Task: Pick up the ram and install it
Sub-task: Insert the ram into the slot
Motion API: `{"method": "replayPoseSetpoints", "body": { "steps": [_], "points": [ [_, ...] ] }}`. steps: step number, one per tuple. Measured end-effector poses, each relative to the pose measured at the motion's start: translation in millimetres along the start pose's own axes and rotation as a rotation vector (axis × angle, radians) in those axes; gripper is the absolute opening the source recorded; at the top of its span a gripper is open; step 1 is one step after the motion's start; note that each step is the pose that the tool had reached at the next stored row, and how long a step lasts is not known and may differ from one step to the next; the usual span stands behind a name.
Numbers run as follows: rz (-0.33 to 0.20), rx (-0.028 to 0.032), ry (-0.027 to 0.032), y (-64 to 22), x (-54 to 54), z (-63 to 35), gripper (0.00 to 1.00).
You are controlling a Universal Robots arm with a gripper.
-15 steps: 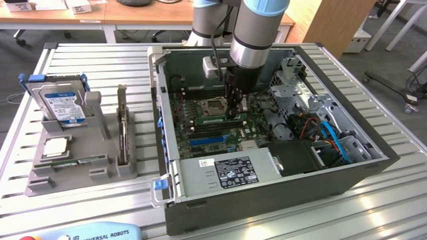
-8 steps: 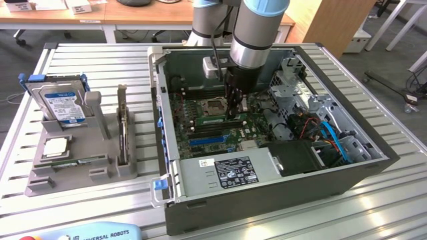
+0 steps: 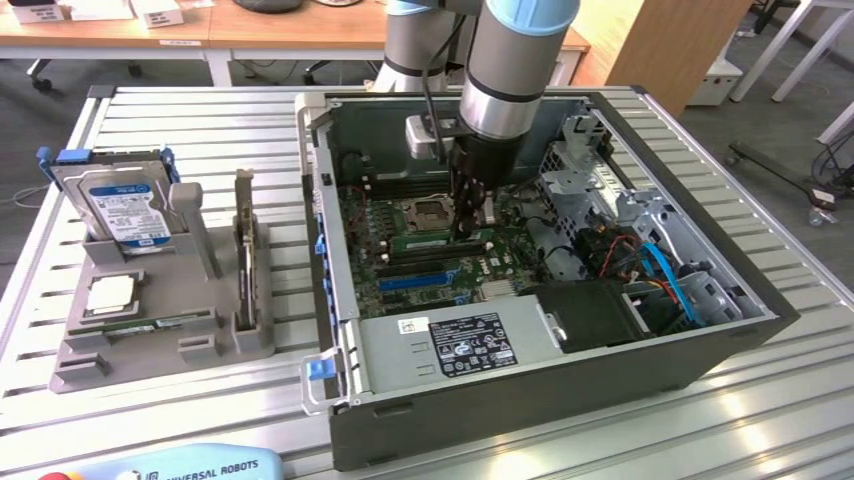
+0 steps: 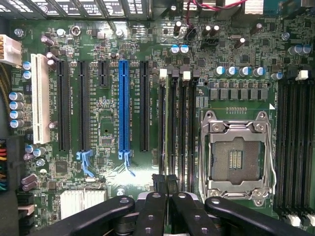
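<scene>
A pale blue pendant (image 3: pixel 200 468) reads "UNIVERSAL ROBOTS" at the near edge of the slatted aluminium table (image 3: pixel 200 120). Inside the open grey computer case (image 3: pixel 534 400), the black gripper (image 3: pixel 467 230), its fingers drawn together, hangs low over the thin green ram (image 4: pixel 168 123). The ram stands edge-on in black slots beside the silver processor socket (image 4: pixel 236 157). A grey holder (image 3: pixel 160 350) carries a blue-labelled hard drive (image 3: pixel 127 205); wooden desks (image 3: pixel 267 35) stand behind.

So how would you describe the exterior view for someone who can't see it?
A robot arm reaches down into an open computer case, its gripper low over the motherboard beside the processor socket. On the exterior view's left, a grey holder carries a hard drive and a square silver chip.
</scene>
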State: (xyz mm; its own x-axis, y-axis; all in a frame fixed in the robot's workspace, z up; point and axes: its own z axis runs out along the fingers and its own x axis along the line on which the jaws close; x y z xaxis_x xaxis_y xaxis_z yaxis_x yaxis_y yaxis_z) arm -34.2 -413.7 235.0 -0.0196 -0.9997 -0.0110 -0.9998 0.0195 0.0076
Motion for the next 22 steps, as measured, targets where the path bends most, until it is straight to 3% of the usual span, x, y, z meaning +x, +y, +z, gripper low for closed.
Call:
{"method": "replayPoseSetpoints", "body": {
  "steps": [10,17,22],
  "points": [
    [0.0,0.0,-0.0001,0.0,0.0,1.6,0.12],
    [0.0,-0.0027,-0.0001,-1.3,0.0,1.6,0.12],
    [0.0,-0.0078,0.0001,-1.8,0.0,1.6,0.12]
  ]
}}
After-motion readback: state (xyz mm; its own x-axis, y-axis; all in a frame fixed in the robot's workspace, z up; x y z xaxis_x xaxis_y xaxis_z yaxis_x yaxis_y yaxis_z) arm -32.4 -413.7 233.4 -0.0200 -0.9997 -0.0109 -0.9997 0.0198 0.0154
